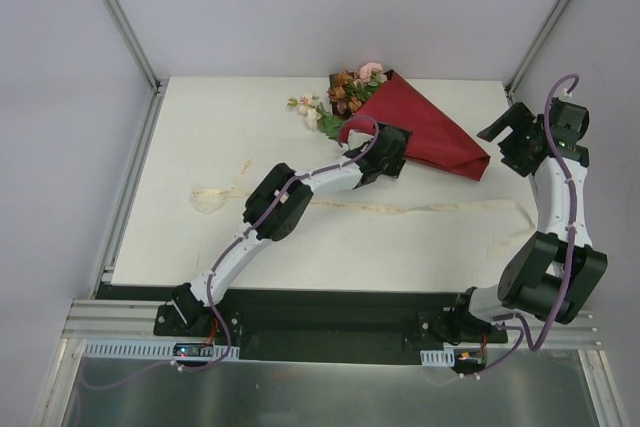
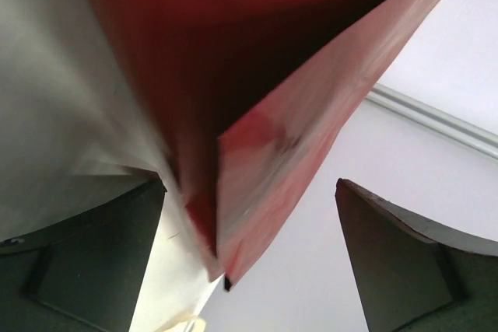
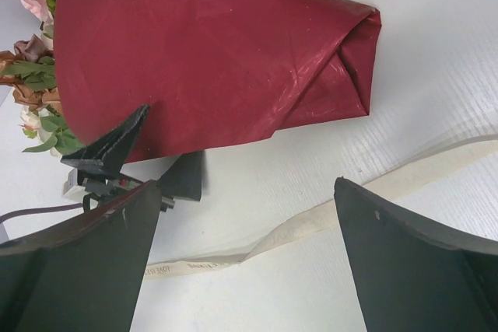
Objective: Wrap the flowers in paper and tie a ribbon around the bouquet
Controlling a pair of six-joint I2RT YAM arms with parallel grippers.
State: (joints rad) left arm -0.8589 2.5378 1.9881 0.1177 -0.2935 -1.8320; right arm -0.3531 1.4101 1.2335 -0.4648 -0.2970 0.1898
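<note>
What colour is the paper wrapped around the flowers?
Dark red, a burgundy. The paper shows best in the right wrist view.

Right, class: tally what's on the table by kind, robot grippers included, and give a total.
Flowers, one bunch: 1
Paper: 1
Ribbon: 1
Grippers: 2, left gripper and right gripper
Total: 5

Wrapped bouquet (image 1: 428, 132) lying on table (image 1: 200, 137), left hand (image 1: 390, 159) at its near edge, ribbon (image 1: 440, 209) trailing nearer, right hand (image 1: 507, 145) apart
</note>
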